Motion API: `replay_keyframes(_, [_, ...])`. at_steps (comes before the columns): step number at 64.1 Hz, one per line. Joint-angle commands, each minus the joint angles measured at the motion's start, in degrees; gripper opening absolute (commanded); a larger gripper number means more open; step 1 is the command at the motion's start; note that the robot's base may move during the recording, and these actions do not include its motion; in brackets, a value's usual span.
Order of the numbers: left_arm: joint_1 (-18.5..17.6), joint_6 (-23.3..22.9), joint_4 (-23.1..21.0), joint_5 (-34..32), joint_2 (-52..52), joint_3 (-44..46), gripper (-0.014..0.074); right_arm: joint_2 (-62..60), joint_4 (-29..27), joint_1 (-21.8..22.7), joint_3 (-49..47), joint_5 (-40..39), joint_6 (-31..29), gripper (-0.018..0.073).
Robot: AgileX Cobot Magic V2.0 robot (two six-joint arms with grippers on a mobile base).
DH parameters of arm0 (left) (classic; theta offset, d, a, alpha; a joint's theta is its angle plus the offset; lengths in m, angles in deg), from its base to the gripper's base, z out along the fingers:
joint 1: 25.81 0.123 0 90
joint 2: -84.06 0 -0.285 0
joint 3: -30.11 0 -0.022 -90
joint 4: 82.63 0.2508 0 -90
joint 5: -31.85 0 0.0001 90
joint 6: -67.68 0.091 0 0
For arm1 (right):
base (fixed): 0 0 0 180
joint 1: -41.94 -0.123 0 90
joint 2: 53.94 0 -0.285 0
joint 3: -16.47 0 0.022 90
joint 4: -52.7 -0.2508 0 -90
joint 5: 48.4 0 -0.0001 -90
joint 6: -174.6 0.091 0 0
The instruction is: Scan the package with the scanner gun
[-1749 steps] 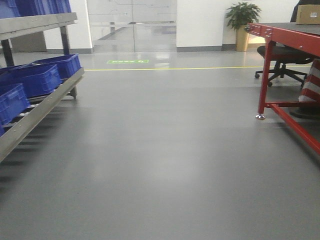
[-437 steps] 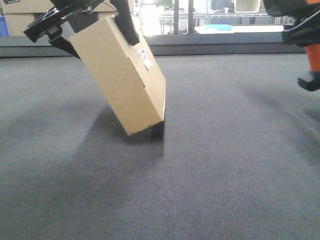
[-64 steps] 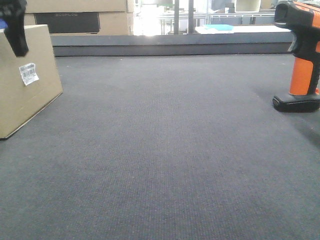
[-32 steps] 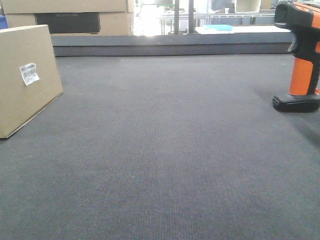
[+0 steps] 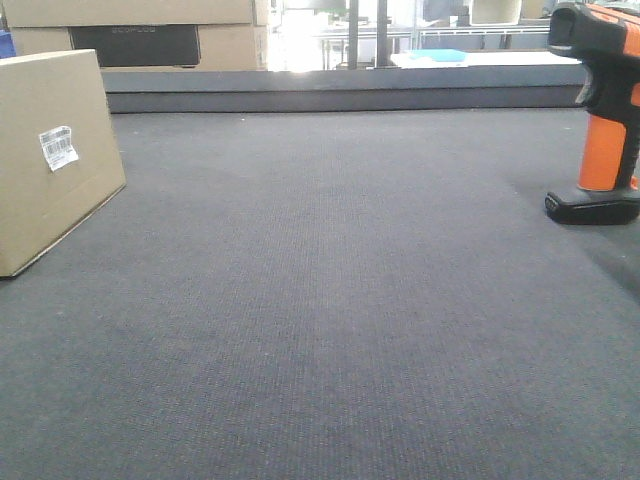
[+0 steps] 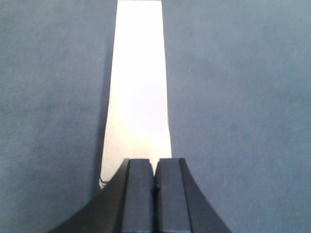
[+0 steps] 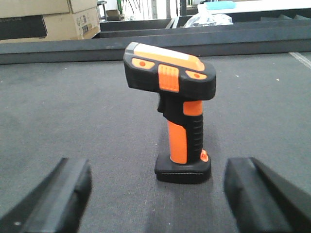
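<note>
The package (image 5: 50,155) stood on its long edge at the far left of the dark grey mat (image 5: 330,300), leaning slightly, its small white barcode label (image 5: 58,147) turned toward the middle of the work surface. Well apart from it, at the right edge of the front view, the scanner gun (image 5: 600,110) stood upright on its black foot, orange handle rising to a black head trimmed in orange. My left gripper (image 6: 155,194) hung directly above the package's narrow top edge (image 6: 138,92), which showed as a pale strip running away from me; my two fingers were pressed together with nothing between them, and clear of the cardboard. My right gripper (image 7: 155,194) faced the scanner gun (image 7: 177,111) from close by, fingers spread wide to either side of it and touching nothing, the black pads (image 7: 58,194) resting low near the mat. Behind the mat's raised far rim (image 5: 340,90), bigger cardboard boxes (image 5: 140,30) with a dark printed panel were stacked at the left, and a bright glass-walled area lay beyond.
</note>
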Motion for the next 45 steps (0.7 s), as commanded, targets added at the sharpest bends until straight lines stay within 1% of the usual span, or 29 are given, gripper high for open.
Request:
replay_keyframes(1, [0.32,-0.38,-1.72,-7.99,3.56,-4.86,-0.0111,-1.80,0.63,0.19,-1.81,3.07,0.00,0.0327])
replay_keyframes(4, [0.32,-0.38,-1.90,-11.89,5.50,-7.73,-0.0111,-2.47,0.63,0.19,-3.04,5.09,0.00,0.0247])
replay_keyframes(9, [0.32,-0.38,-2.64,-16.15,8.55,-11.96,-0.0111,-3.53,0.63,0.19,-4.61,7.11,0.00,0.0095])
replay_keyframes(12, [0.32,-0.38,-3.40,-17.53,10.59,-14.37,-0.0111,-4.39,0.63,0.19,-5.22,7.38,0.00,0.0011])
replay_keyframes(13, [0.32,-0.38,-3.50,-17.90,11.47,-15.31,-0.0111,-4.75,0.63,0.19,-5.41,7.38,0.00,-0.0032])
replay_keyframes(17, [0.32,-0.38,-3.50,-18.06,14.15,-17.87,-0.0111,-6.12,0.63,0.19,-6.01,8.04,0.00,-0.0158])
replay_keyframes(26, [0.32,-0.38,-3.66,-18.06,21.55,-22.87,-0.0111,-9.83,0.63,0.19,-6.11,10.27,0.00,-0.0158])
replay_keyframes(37, [0.32,-0.38,-3.66,-18.18,30.47,-28.44,-0.0111,-16.89,1.00,0.19,-6.11,20.69,0.00,-0.0158])
replay_keyframes(45, [0.32,-0.38,-3.66,-18.30,37.36,-31.53,-0.0111,-23.19,1.00,0.19,-6.11,24.25,0.00,-0.0158])
